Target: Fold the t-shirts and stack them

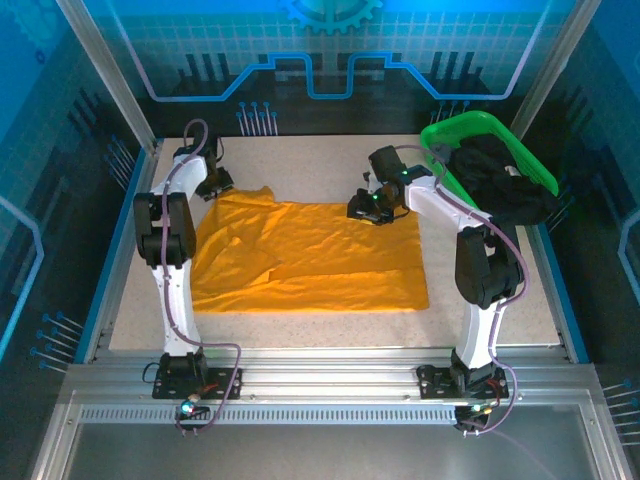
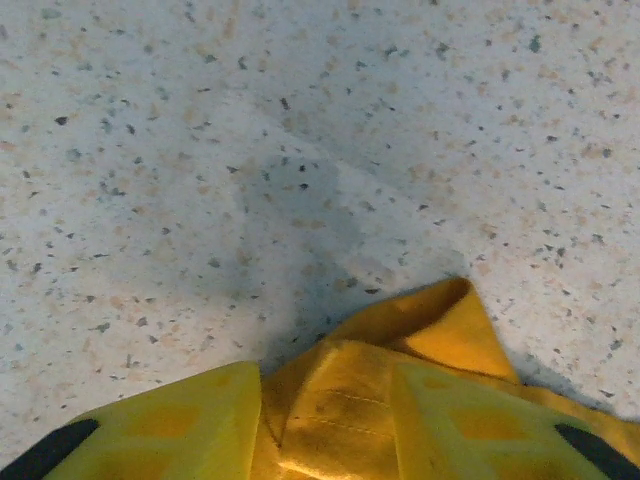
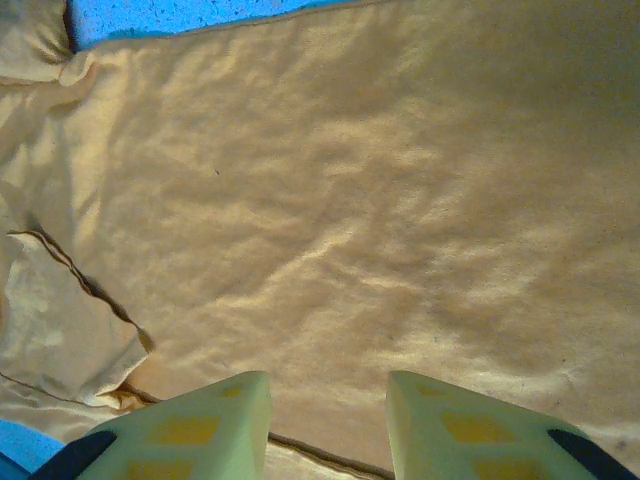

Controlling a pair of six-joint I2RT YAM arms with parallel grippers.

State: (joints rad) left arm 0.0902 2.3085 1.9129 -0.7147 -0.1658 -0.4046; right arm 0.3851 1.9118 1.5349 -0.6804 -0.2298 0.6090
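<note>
A green plastic basket (image 1: 470, 125) is sitting at the far right corner of the speckled tabletop (image 1: 480, 310), holding a heap of dark garments (image 1: 500, 185). 1 thin, lightly wrinkled orange-yellow t-shirt (image 1: 300, 255) is lying spread across the middle. The left gripper (image 2: 325, 375) is standing apart around the shirt's far left corner. The right gripper (image 3: 328, 385) is standing apart over its far right edge.

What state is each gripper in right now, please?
Left gripper: open, a t-shirt corner lying between its fingers.
Right gripper: open above the t-shirt, holding nothing.
</note>
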